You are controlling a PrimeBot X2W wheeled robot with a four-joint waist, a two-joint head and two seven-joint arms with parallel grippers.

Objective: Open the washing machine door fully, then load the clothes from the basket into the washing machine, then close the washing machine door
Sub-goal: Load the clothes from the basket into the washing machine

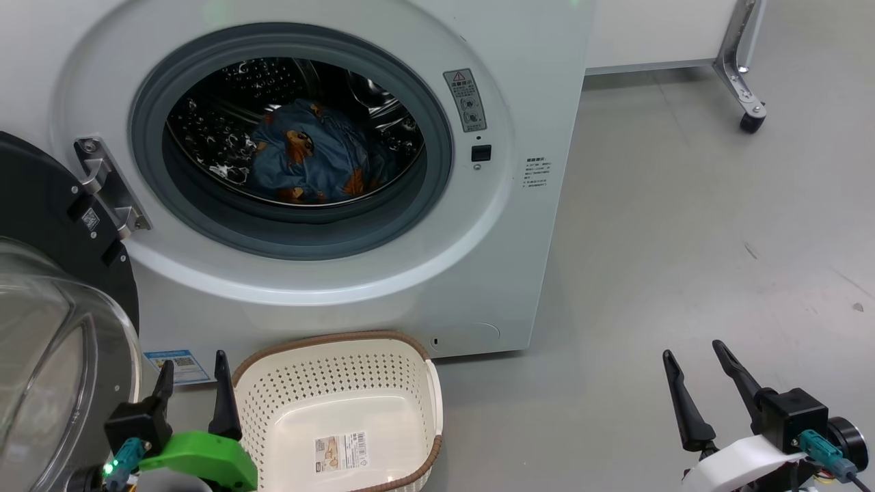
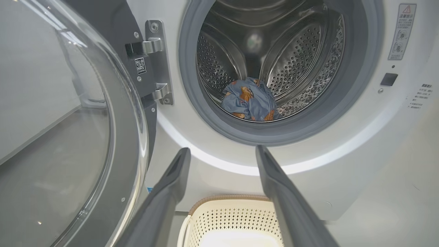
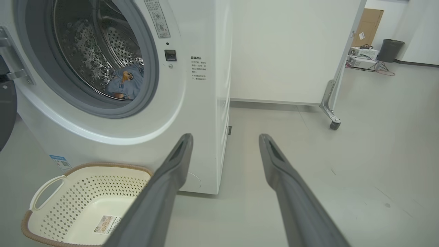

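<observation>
Machine: we see the white washing machine (image 1: 519, 82) standing on the grey floor (image 1: 683, 239), its round mouth uncovered, with a grey gasket (image 1: 437, 178) ringing the steel drum (image 1: 205, 137).
Door: we find the washing machine door (image 1: 41, 205) swung wide to the left on its metal hinge (image 1: 109, 184), with the black rim and the bulging glass bowl turned towards us.
Basket: we see the basket (image 1: 328, 338) on the floor just beside the foot of the machine, below the mouth, with a label (image 1: 340, 452) on its bottom.
Laundry: we see the clothes (image 1: 307, 160), a blue bundle with orange-brown figures, lying low inside the drum.
Left arm: we see the left gripper (image 1: 193, 361) low at the left, between the door's glass and the basket. Its fingers are spread apart with nothing between them, and they point up at the machine.
Right arm: we see the right gripper (image 1: 692, 350) low at the right over the floor, well apart from the machine. Its fingers are likewise apart and hold nothing.
</observation>
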